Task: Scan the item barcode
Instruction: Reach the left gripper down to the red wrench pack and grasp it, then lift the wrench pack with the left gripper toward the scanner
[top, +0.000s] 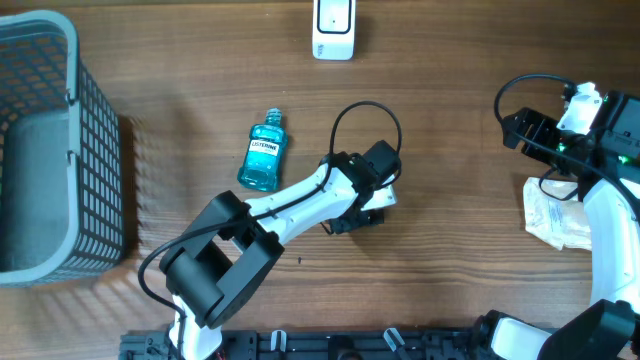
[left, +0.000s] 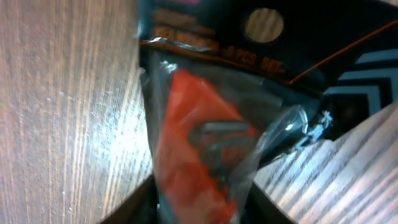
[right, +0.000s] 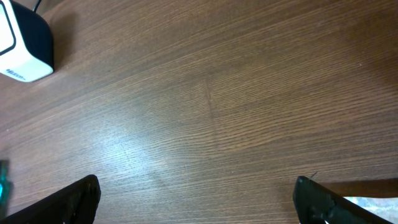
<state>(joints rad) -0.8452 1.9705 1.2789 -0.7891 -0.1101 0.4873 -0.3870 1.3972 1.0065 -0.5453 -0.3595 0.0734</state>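
Pinching the packet (left: 186, 124) in the left claw (top: 358, 212), mid-table, near the bottle (top: 263, 152). Working the grasp step, likely, with a lift and a turn of the barcode toward the scanner (top: 333, 30) needing to come next. Hanging the right claw (right: 196, 199) spread wide. Showing nothing in the basket (top: 100, 150).

Bottle (top: 263, 152) lies between basket (top: 95, 150) and packet (left: 199, 143), scanner (top: 333, 30) behind.
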